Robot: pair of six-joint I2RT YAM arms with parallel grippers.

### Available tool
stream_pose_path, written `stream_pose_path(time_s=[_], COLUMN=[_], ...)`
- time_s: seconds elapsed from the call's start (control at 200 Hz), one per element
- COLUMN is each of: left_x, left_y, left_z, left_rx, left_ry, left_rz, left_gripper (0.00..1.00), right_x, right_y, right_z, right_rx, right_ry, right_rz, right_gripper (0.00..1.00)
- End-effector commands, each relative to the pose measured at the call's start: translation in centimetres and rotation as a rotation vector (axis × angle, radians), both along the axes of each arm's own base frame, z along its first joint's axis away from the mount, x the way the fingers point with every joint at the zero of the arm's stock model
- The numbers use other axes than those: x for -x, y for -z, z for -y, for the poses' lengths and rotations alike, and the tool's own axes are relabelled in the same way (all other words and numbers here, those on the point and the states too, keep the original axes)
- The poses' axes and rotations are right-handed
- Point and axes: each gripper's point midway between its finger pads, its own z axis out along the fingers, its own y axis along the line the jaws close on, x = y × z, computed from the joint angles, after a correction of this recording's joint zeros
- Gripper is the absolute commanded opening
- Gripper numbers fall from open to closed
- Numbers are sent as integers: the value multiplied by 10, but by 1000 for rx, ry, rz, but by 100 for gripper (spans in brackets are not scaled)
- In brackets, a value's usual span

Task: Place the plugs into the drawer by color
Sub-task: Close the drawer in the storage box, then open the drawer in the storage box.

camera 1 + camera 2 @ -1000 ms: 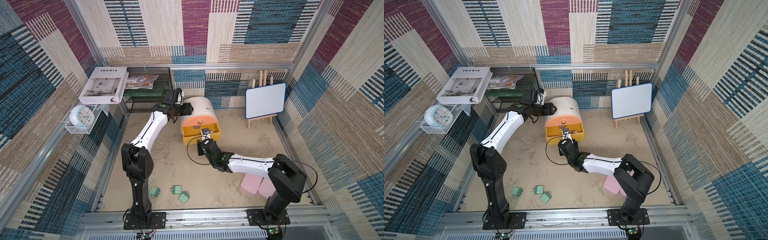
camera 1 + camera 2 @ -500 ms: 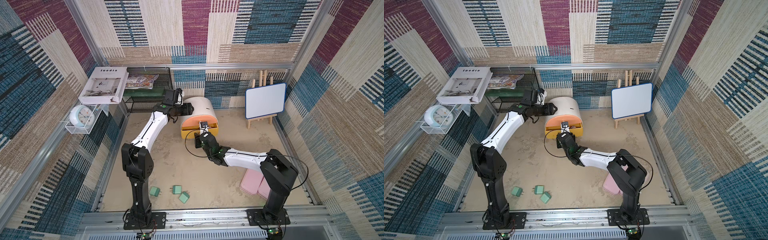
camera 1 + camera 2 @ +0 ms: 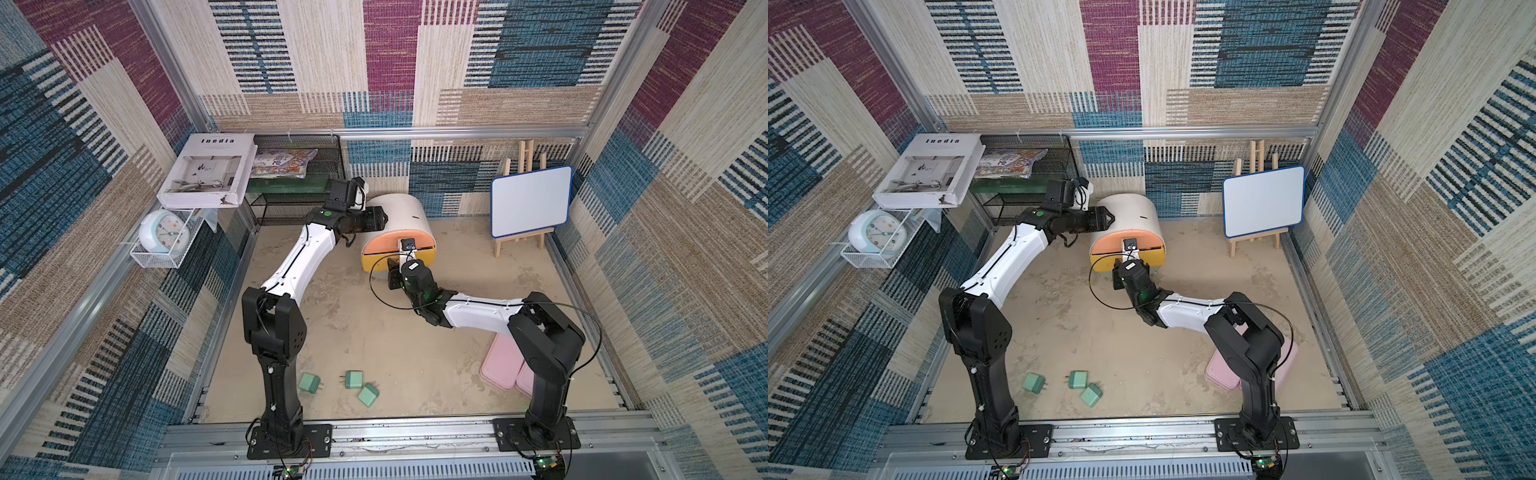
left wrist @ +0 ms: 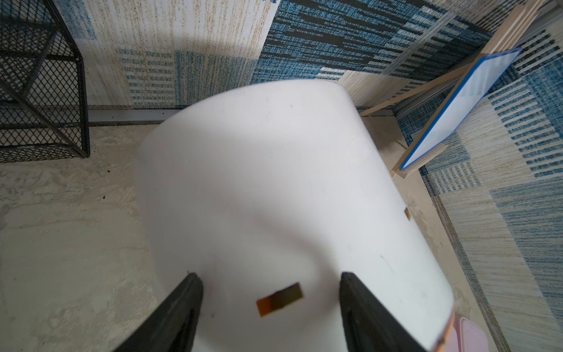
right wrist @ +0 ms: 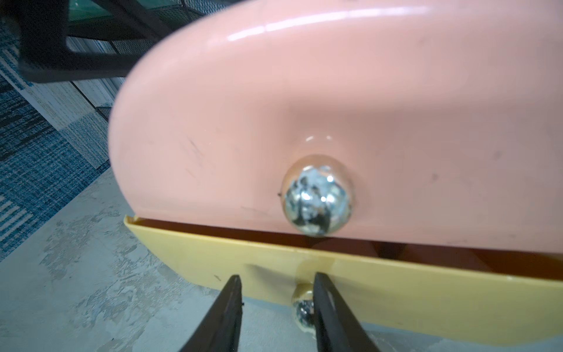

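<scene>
Three green plugs (image 3: pixel 354 379) are lying on the bench (image 3: pixel 415 374) near its front edge, well apart from both grippers. They are likely light, hard and smooth, best pinched across flat sides, clear of the prongs. The left gripper (image 4: pixel 269 275), spread, is straddling the white cabinet (image 4: pixel 259 183). The right gripper (image 5: pixel 277 275), spread, is bracketing the yellow drawer (image 5: pixel 213 262) at its small, slippery-looking knob (image 5: pixel 303 307).

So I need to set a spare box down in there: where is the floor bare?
Bare: the middle strip between the white barrel-shaped cabinet and the three mint green plugs, and the back patch between cabinet and blue-framed whiteboard easel. Crowded: the cabinet's front, where the right gripper sits, and the flat pink boxes under the right arm.
</scene>
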Motion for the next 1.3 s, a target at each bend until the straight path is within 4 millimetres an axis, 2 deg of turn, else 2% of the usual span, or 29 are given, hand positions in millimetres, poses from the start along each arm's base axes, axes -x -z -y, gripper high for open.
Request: stream_pose_path(time_s=[0.0, 0.451, 0.581, 0.711, 0.811, 0.911, 1.092, 1.297], left_x=[19, 20, 20, 20, 19, 19, 18, 17], left_y=[28, 29, 30, 31, 32, 32, 33, 31], left_z=[-8, -8, -9, -9, -8, -8, -7, -5], left_rx=[-62, -60, -62, -63, -60, -56, -53, -47], left_ry=[2, 0, 1, -1, -1, -2, 1, 5], left_rz=[-117, -121, -121, -122, -122, -127, -128, -127], left_gripper=[74, 74, 74, 74, 74, 74, 74, 74], right_x=[-5, -16, 5, 34, 41, 36, 18, 6], right_y=[-14, -15, -20, 8, 29, 40, 56, 68], right_z=[-1, 0, 2, 17, 25, 33, 39, 35], right_rx=[-35, -38, -101, -263, -400, -525, -644, -722], right_ry=[-2, -9, -75, -98, -100, -110, -108, -115], right_rz=[54, 75, 36, -96, -203, -273, -343, -394], right_gripper=[42, 41, 40, 40, 39, 39, 38, 38])
